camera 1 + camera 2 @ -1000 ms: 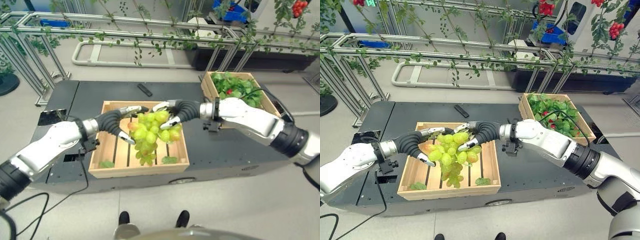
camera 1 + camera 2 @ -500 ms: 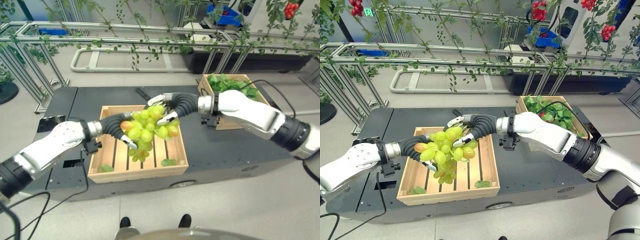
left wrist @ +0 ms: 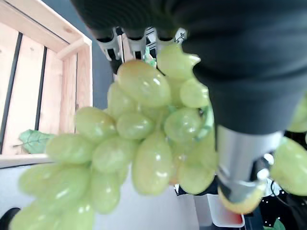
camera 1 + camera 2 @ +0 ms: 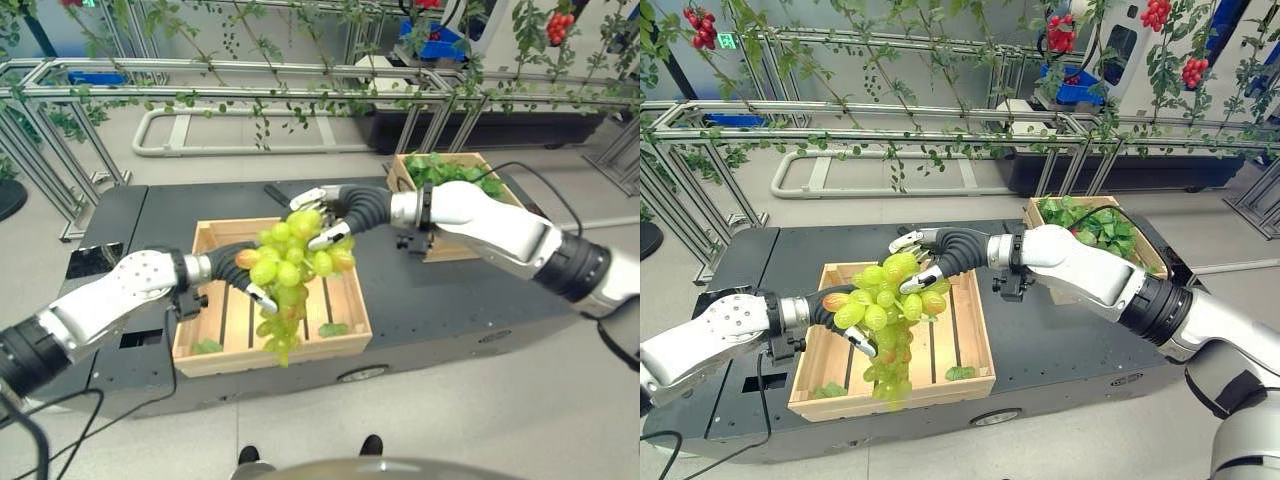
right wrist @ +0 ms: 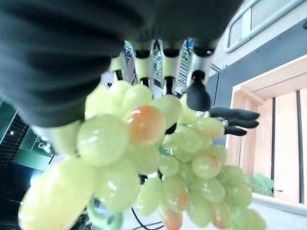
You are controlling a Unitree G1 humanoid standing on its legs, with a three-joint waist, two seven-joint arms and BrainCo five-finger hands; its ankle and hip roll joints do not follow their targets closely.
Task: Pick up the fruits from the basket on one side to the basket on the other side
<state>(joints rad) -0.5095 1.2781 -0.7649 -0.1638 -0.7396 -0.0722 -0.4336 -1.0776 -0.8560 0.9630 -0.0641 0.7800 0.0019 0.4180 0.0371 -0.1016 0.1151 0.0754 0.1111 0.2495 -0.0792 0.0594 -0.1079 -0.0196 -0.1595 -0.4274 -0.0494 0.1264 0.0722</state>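
Note:
A big bunch of green grapes point(image 4: 290, 262) hangs in the air over a wooden slatted crate point(image 4: 230, 362), its tail dangling toward the crate's front rim. My left hand point(image 4: 228, 258) cups the bunch from the left, fingers open behind it. My right hand point(image 4: 335, 212) grips the bunch's top from the right, fingers and thumb curled round it. The left wrist view has the grapes point(image 3: 139, 143) pressed against that hand's thumb point(image 3: 242, 158). Past the right hand's fingers point(image 5: 165, 62), the right wrist view has the grapes point(image 5: 144, 143) too. A second wooden basket point(image 4: 450, 250) stands at the right.
The crate holds two loose green leaves point(image 4: 333, 328). Leaves point(image 4: 455, 170) fill the right basket. Both stand on a dark low platform point(image 4: 440, 300); a small black remote point(image 4: 277, 193) lies behind the crate. Metal rails with vines point(image 4: 250, 95) run behind.
The right hand has lifted its side of the grape bunch a little higher; the bunch already hung over the crate. The camera has shifted a little.

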